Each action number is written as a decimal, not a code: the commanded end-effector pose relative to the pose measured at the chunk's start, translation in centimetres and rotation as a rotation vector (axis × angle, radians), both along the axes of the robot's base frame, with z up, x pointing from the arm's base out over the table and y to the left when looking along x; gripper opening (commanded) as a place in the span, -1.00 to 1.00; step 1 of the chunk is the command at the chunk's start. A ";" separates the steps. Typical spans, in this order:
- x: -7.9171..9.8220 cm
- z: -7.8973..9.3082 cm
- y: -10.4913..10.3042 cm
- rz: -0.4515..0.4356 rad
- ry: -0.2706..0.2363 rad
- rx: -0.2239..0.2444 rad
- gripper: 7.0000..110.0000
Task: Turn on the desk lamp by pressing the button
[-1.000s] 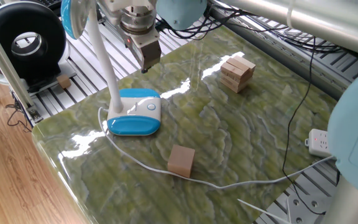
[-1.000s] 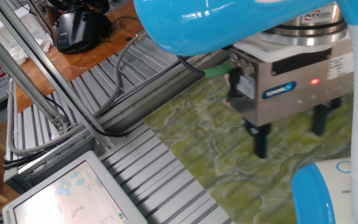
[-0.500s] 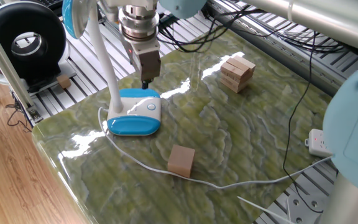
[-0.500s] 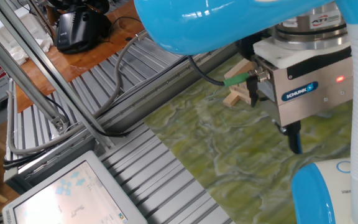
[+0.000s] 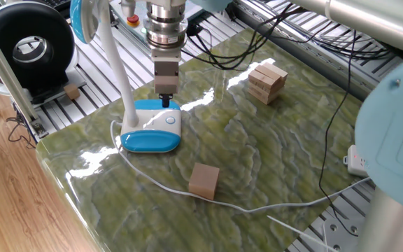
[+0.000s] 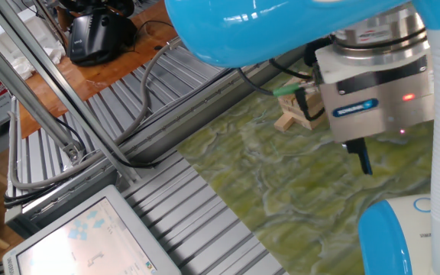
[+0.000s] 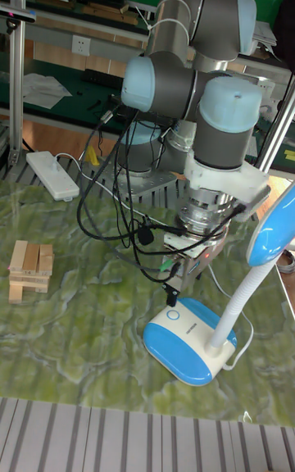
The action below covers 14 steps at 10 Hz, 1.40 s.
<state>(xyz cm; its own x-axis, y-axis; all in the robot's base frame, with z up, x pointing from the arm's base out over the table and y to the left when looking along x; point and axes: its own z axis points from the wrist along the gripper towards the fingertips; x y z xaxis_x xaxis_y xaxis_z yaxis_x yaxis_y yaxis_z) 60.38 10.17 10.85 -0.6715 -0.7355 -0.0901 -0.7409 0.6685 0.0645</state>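
- Desk lamp (image 5: 150, 131) sits left of centre in one fixed view, its blue-sided base near the table's (image 5: 271, 150) left edge; the white neck climbs to the blue-rimmed head at the upper left of the frame.
- On the white top of the base, the button (image 5: 170, 120) lies toward the right end; in the tall fixed view it shows as a small ringed disc at the base's left end (image 7: 173, 315).
- Gripper (image 5: 165, 102) hangs straight down over the back edge of the base, fingertips well above the white top and a little up-frame of the button; they do not touch the plastic.
- The jaws are parted.
- The lamp's thin white cord (image 5: 187, 190) trails from the base across the lower table to the right.
- A small wooden cube (image 5: 203, 180) lies touching or just beside that cord, below the lamp.
- A stack of wooden blocks (image 5: 266, 82) stands upper right, well apart from the lamp.
- Between those lies open green table.
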 end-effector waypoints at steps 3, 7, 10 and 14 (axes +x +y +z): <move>1.5 -0.3 -4.1 -0.325 0.019 -0.015 0.57; 2.1 -0.3 -5.5 -0.335 0.012 -0.018 0.57; 2.0 -0.2 -5.5 -0.359 0.023 -0.008 0.57; 1.8 -0.3 -6.2 -0.351 0.020 -0.031 0.57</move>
